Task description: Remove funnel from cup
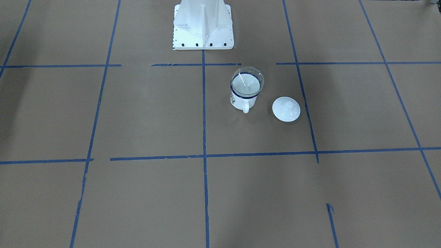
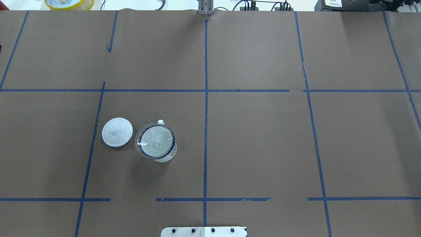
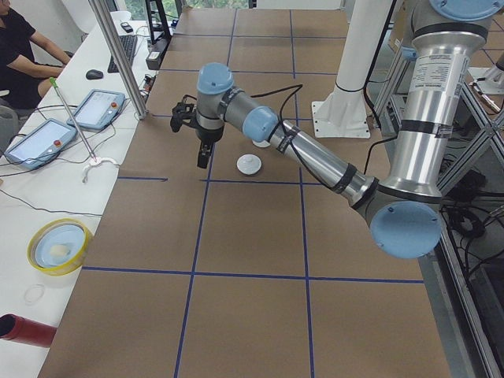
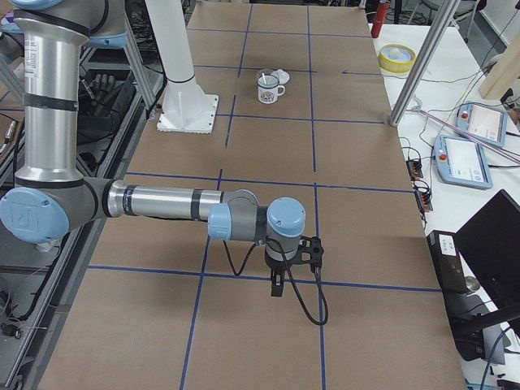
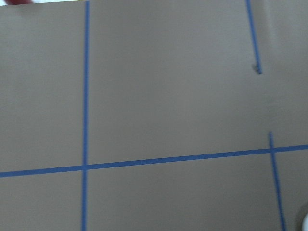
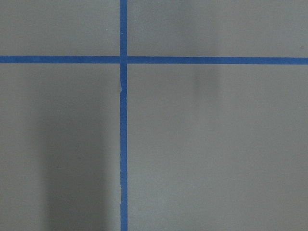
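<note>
The clear funnel sits upright in the white cup with the dark blue rim, spout down, near the table's middle. In the overhead view the funnel covers the cup's mouth, and the handle points away from the robot. Both also show small in the exterior right view. My left gripper hangs above the table in the exterior left view only. My right gripper hangs far from the cup in the exterior right view only. I cannot tell whether either is open or shut.
A white round lid with a knob lies flat just beside the cup. The robot's white base stands behind it. A yellow bowl, tablets and a seated operator are along the table's far side.
</note>
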